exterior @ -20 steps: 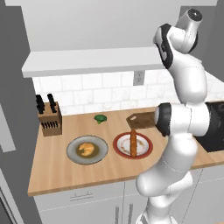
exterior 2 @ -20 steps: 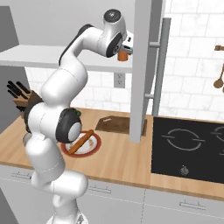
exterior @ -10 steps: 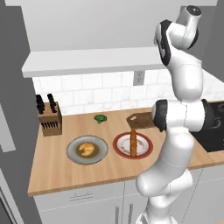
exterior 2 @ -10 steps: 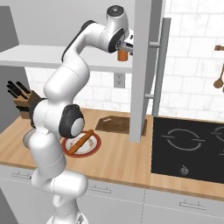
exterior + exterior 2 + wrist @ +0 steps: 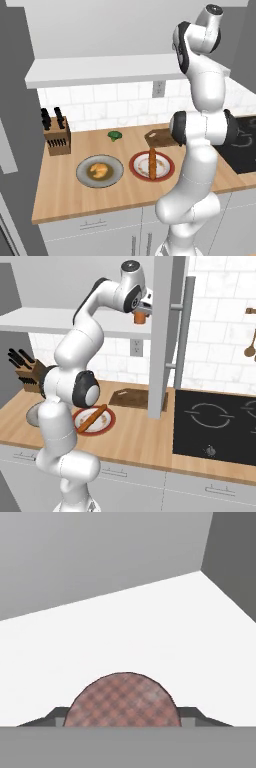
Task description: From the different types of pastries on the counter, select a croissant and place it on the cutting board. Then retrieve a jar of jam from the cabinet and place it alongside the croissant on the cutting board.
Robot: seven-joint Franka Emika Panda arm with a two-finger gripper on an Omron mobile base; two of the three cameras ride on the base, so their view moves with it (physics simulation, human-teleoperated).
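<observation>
**Jam jar pinched high at the cabinet, croissant not yet on the board**

Left base view: the arm reaches up past the white shelf of the cabinet [image 5: 100, 70]. Down on the counter [image 5: 70, 195], the croissant [image 5: 100, 170] lies on a grey plate [image 5: 84, 176], and the long stick pastry [image 5: 152, 162] lies on a red-rimmed plate [image 5: 165, 174] just beside it. The cutting board [image 5: 156, 137] sits behind that plate, partly hidden by the arm, with nothing seen on its visible part. A knife block [image 5: 56, 135] and a small green vegetable [image 5: 115, 135] stand further back.

Right base view: the gripper [image 5: 140, 312] is raised beside the open cabinet door [image 5: 165, 331], and its fingers pinch the jar of jam [image 5: 139, 317], an orange body hanging just under the hand. The board lies well below, on the counter near the hob [image 5: 220, 426].

Hand view: the jar's checked, reddish lid [image 5: 122, 701] fills the space between the two finger tips, which press against its sides; beyond it lie the white shelf slab and grey cabinet walls.

The jar is probably rigid, smooth-sided and fairly heavy for its size, so it could slip or twist in a light pinch. Holding it across the body just below the lid, as appears to be the case, seems sound; keeping it upright on the long descent and setting it down gently would suit a breakable thing.
</observation>
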